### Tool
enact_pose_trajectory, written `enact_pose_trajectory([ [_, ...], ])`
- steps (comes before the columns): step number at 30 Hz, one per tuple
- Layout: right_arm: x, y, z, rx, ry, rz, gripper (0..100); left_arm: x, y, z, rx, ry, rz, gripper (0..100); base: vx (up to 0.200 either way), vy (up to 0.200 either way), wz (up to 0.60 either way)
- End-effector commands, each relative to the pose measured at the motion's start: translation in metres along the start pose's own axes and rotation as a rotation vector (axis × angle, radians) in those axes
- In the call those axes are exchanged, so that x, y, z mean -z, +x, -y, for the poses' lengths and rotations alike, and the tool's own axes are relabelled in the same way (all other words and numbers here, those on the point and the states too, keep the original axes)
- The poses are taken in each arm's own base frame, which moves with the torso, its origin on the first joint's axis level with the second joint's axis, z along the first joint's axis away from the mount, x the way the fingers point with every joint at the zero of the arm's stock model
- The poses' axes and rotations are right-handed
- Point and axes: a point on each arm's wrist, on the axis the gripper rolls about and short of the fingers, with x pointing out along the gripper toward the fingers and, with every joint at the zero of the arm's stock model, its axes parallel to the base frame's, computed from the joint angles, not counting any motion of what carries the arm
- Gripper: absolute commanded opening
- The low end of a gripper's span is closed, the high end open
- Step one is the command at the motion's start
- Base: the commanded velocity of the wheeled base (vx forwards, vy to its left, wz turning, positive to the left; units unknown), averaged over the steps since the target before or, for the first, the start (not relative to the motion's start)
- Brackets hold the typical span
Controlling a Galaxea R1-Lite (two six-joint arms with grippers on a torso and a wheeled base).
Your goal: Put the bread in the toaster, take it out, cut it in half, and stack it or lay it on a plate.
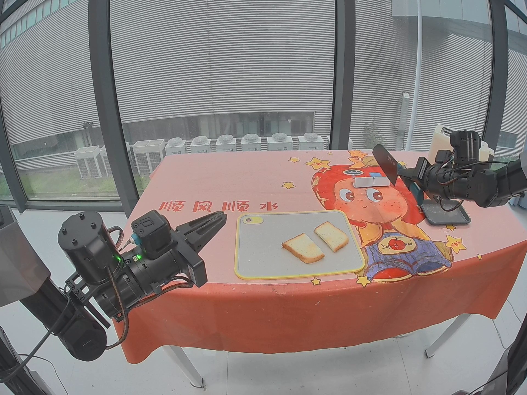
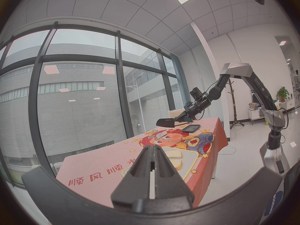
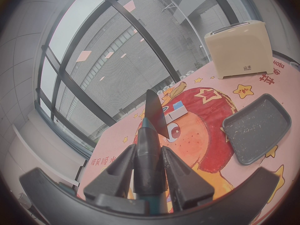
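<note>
- Golden bread halves (image 1: 303, 247) lie side by side on the grey cutting board (image 1: 263, 248), between both pincers and nearer the left pincer (image 1: 211, 227).
- Left pincer is pressed closed on nothing, beside the bench (image 1: 219, 187) edge.
- Right pincer (image 1: 418, 175) clamps the knife (image 1: 386, 164) handle, with the dark tray (image 1: 444, 213) just below.

R grpr (image 3: 148, 155) clamps knife (image 3: 155, 114) | toaster (image 3: 240, 49) + dark tray (image 3: 256, 130) apart on tablecloth (image 3: 200, 147)
</note>
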Motion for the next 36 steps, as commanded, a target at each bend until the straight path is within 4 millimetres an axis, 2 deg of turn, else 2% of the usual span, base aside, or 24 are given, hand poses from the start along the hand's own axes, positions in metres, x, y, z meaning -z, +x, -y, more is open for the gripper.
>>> enact_pose_trajectory([
  [1,0.003,0.002,0.002,0.005,0.004,-0.009,0,-0.001,0.0,0.0,-0.002,0.004,0.016,0,0.0,0.0,0.0],
  [20,0.013,0.012,0.012,0.029,0.005,-0.046,0,-0.001,0.0,0.0,-0.002,0.004,0.014,0,0.0,0.0,0.0],
  [36,0.014,0.013,0.013,0.032,0.004,-0.047,0,0.001,0.001,0.0,0.0,0.002,0.007,0,0.0,0.0,0.0],
])
